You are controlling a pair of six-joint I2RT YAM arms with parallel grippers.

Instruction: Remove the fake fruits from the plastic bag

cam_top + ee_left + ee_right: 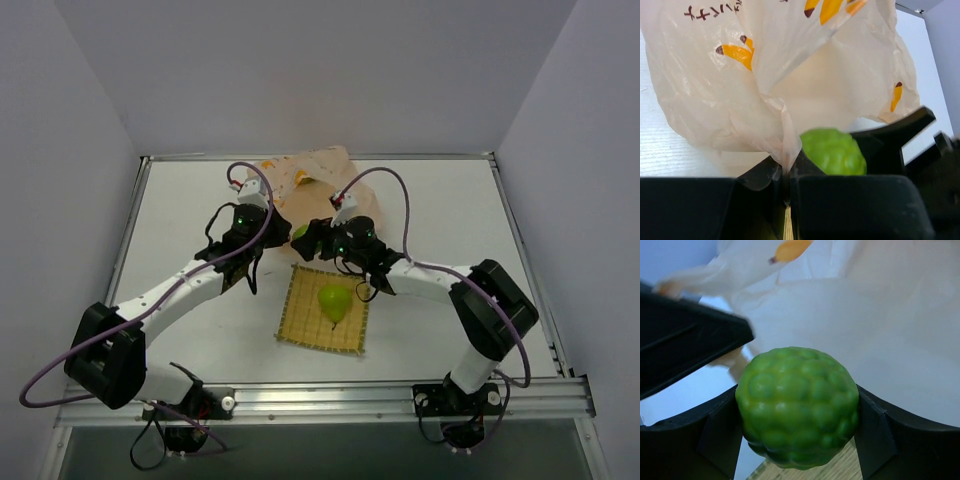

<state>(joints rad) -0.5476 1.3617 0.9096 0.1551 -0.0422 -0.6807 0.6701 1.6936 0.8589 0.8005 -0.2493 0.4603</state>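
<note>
Bumpy green ball (797,407) clamped between right fingers (715,437), left fingers (757,177) pinched shut on plastic bag (715,90) fold

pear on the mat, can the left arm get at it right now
Probably not yet: the left tool is shut on the plastic bag. The pear itself lies uncovered on the mat.

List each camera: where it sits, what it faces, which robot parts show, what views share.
Top external: above and behind, looking down; left arm, right arm, mat, pear.
Left wrist: faces plastic bag pinched in left gripper.
Right wrist: faces green ball held in right gripper.
Shared: all three show ball and bag.
</note>
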